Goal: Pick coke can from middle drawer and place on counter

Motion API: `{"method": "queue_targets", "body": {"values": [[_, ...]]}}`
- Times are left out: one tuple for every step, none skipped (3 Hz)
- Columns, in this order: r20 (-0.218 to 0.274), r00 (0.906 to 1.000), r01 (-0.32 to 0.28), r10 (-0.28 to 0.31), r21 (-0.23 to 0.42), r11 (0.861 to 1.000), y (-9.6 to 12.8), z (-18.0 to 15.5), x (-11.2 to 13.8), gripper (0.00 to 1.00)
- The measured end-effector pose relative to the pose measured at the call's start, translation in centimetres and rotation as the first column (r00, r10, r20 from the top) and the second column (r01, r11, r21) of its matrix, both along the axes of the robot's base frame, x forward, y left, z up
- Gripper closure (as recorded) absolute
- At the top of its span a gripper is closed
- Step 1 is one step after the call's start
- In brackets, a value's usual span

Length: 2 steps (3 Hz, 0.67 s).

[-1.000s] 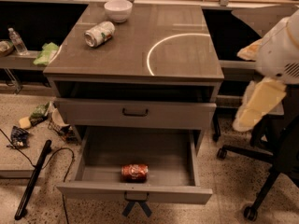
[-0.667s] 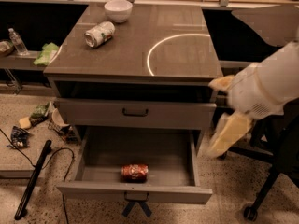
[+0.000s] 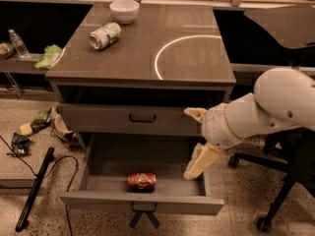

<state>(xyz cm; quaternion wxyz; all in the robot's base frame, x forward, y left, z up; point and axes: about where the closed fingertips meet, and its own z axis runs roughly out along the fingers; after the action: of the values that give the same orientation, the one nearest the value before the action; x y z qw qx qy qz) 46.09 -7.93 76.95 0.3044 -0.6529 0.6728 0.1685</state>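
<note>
The coke can (image 3: pixel 141 182), red with silvery ends, lies on its side near the front of the pulled-out drawer (image 3: pixel 142 202). The counter (image 3: pixel 192 65) is the glossy grey-brown cabinet top with a white arc. My gripper (image 3: pixel 189 144) is on a white arm reaching in from the right. It hangs over the drawer's right side, to the right of the can and a little above it. Its two pale fingers are spread apart and hold nothing. One fingertip (image 3: pixel 193 173) points down into the drawer, well clear of the can.
A white-silver can (image 3: pixel 104 35) lies on its side on the counter's left, with a white bowl (image 3: pixel 124 10) behind it. The drawer above (image 3: pixel 142 118) is shut. An office chair base (image 3: pixel 275 200) stands at the right. Litter, a cable and a black stick (image 3: pixel 33 191) lie on the floor at the left.
My arm has swung in from the far right and come down, so the gripper has moved from beside the cabinet to over the open drawer's right side. The can has not moved.
</note>
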Motion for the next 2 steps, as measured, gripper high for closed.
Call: {"method": "queue_targets", "body": {"values": [[-0.001,1.0000,0.010,-0.010,0.007,1.000,0.1,0.0,0.1,0.00],[-0.002,0.9995,0.031,-0.031,0.109,0.994,1.9,-3.1,1.2,0.00]]}}
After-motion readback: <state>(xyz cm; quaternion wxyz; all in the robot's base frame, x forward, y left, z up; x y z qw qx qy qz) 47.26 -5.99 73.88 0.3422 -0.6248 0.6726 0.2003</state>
